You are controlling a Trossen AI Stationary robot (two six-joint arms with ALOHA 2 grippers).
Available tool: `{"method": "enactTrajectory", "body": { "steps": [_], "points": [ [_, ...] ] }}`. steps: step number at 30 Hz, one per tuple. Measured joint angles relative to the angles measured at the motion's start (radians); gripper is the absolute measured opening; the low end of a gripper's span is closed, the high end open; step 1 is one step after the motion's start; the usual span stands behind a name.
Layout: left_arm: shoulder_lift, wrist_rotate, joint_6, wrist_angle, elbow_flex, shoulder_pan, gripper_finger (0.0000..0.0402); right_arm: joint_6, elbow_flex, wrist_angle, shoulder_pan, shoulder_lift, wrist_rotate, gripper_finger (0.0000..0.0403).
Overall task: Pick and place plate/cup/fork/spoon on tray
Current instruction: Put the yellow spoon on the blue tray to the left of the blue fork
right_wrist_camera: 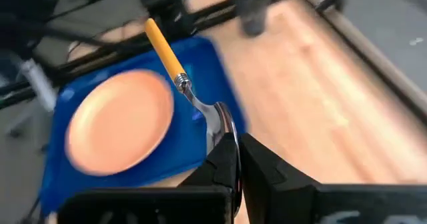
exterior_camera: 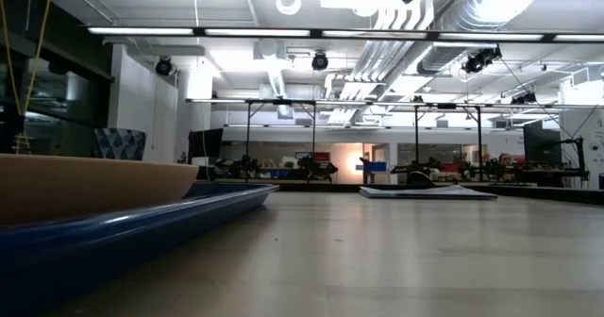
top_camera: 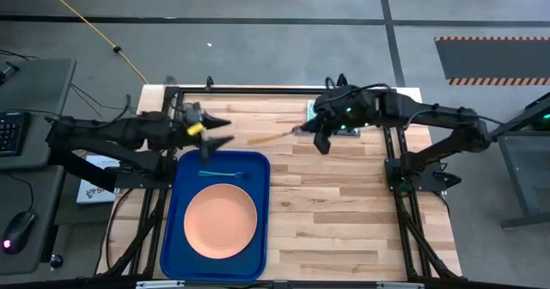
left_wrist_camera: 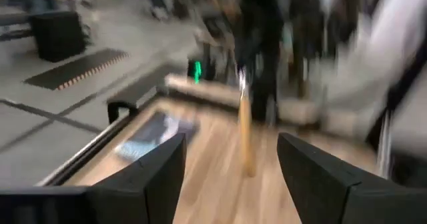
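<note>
The spoon (right_wrist_camera: 183, 84) is up in the air over the worktop (top_camera: 344, 203), right of the tray (top_camera: 179, 237). It looks light, hard and a bit slippery. The right tool (right_wrist_camera: 233, 159) pinches its shiny bowl, so it might wobble. The left tool (top_camera: 215, 131) hangs empty, fingers apart, over the tray's far edge.
</note>
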Motion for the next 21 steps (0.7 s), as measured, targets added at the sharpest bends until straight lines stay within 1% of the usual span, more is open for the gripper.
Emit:
{"method": "enactTrajectory", "body": {
  "steps": [2,4,8,11,14,18,21],
  "points": [
    [0.059,0.037,0.103,-0.067,0.041,-0.011,0.0229,0.002,0.000,0.010,0.016,0.026,-0.014,0.0000],
    [0.109,0.062,0.169,-0.098,0.060,-0.023,0.0230,-0.001,0.000,0.041,0.031,0.049,-0.015,0.0000],
    [0.183,0.064,0.275,-0.116,0.065,-0.033,0.0230,-0.006,0.000,0.065,0.047,0.087,-0.014,0.0000],
    [0.221,0.065,0.326,-0.109,0.066,-0.033,0.0230,0.001,0.000,0.066,0.049,0.110,-0.006,0.0000],
    [0.261,0.064,0.330,-0.104,0.066,-0.033,0.0230,0.010,0.000,0.087,0.049,0.140,-0.004,0.0000],
    [0.311,0.106,0.285,-0.109,0.066,-0.033,0.0230,0.019,0.000,0.119,0.049,0.177,0.020,0.0000],
    [0.348,0.112,0.244,-0.114,0.066,-0.033,0.0230,0.024,-0.001,0.132,0.050,0.207,0.021,0.0000]
  ]
}}
